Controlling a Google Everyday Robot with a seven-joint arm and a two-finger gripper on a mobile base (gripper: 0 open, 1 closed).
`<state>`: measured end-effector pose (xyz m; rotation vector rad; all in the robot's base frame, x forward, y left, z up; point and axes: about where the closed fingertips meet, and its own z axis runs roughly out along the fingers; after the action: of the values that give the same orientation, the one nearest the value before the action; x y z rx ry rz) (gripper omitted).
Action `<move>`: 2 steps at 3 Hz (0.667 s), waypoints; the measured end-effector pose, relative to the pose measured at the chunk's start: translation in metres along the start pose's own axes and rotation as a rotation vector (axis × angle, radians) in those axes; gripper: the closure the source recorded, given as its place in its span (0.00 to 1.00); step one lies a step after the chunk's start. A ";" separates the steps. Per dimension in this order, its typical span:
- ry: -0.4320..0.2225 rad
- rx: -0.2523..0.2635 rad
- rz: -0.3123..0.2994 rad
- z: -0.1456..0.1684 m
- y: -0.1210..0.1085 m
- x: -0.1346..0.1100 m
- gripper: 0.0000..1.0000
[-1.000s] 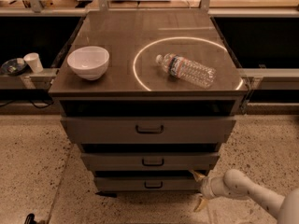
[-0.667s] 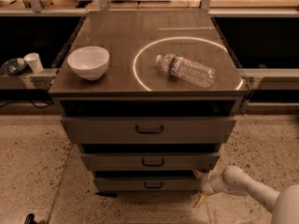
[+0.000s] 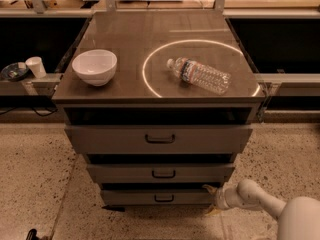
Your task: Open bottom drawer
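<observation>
The grey metal bottom drawer [image 3: 130,197], the narrow one with a small dark bar handle [image 3: 164,198], is the lowest drawer in the front of the grey desk [image 3: 150,34]. The white robot hand [image 3: 212,199] is down by the desk's bottom right corner, right at that drawer's end. I cannot tell if the hand is clenched or released. On top of the desk, a round white bowl [image 3: 94,67] stands at the left and a clear plastic bottle [image 3: 200,75] lies on its side at the right.
</observation>
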<state>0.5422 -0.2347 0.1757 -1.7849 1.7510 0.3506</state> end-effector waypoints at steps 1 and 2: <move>0.012 -0.005 0.023 0.001 0.008 0.009 0.41; 0.033 -0.015 -0.014 -0.006 0.020 -0.007 0.33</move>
<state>0.5207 -0.2318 0.1799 -1.8216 1.7621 0.3314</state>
